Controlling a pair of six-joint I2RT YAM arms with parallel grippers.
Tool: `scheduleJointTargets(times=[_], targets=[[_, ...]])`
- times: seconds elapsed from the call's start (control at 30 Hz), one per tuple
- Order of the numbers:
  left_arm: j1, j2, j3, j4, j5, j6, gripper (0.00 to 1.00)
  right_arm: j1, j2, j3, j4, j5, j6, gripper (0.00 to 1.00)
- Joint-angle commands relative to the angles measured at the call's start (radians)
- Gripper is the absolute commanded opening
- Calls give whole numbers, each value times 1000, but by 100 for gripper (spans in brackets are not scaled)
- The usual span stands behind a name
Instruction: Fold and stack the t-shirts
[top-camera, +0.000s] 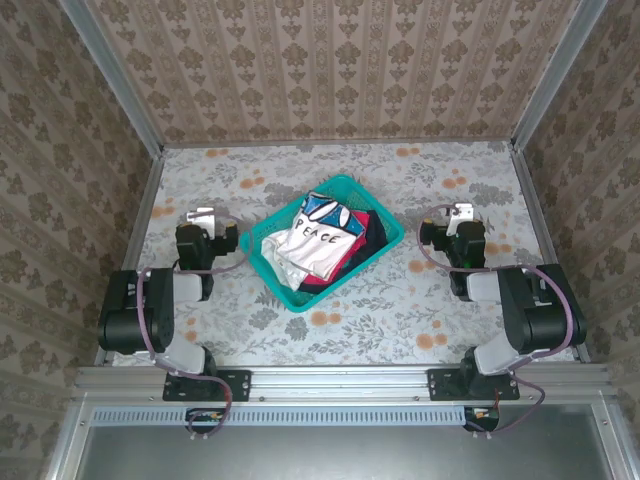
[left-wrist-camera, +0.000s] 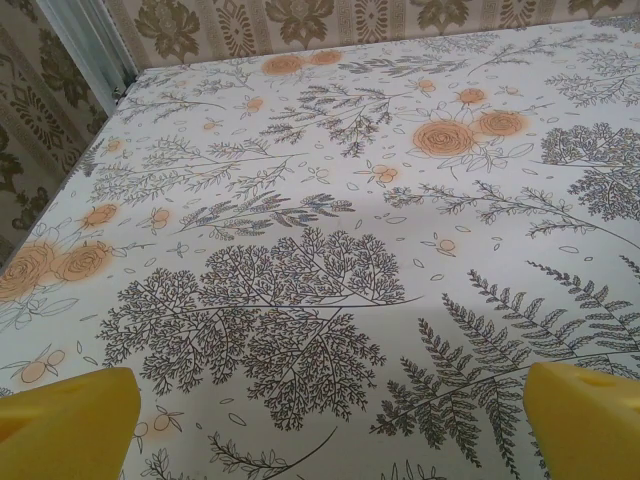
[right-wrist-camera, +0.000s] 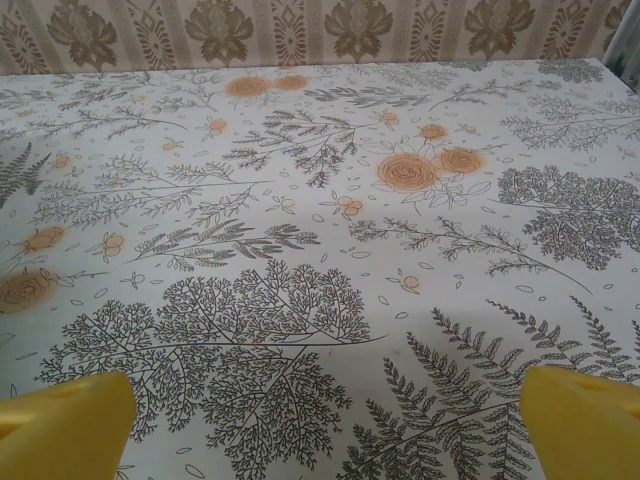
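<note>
At table centre, top view: teal plastic mesh basket (top-camera: 292, 210), rectangular, set cornerwise to the table edges. All three shirts lie inside it, crumpled, none folded.

- Cream-white cloth t-shirt (top-camera: 318, 238): on top, word "PEACE" readable, blue square print at its far end.
- Crimson-red cloth t-shirt (top-camera: 345, 266): shows beneath the white one along the near-right side of the basket.
- Dark cloth t-shirt (top-camera: 377, 232): shows at the right corner of the basket; how far it runs under the others cannot be told.

Table (top-camera: 330, 340): pale covering printed with grey ferns, trees and orange roses.

Left gripper (top-camera: 205, 214): left of the basket, close beside its left corner, pointing toward the far wall. Wrist view: yellow fingertips (left-wrist-camera: 65, 425) at the two bottom corners, spread wide, bare printed covering between them, nothing held.

Right gripper (top-camera: 460, 212): right of the basket, well apart from it, also pointing toward the far wall. Wrist view: yellow fingertips (right-wrist-camera: 585, 420) likewise at the two bottom corners, spread wide, nothing between them.
</note>
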Motion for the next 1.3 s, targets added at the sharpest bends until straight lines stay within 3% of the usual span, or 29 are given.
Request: scheduleJointTargets(times=[0.0,0.93,1.1,1.27], targets=[[1,-4,8,-12,9,-9,100,4,-1,5,7,10,10,100],[0,-15,7,-18,-4,-9,100,2,-5,0,15,13,13,100],[-2,-181,12,-172,-71,-23,100,2,-129,-28,-44,72,31,100],[-8,-394,8,-349,-121,15,100,4,-342,25,-345,78,55,100]])
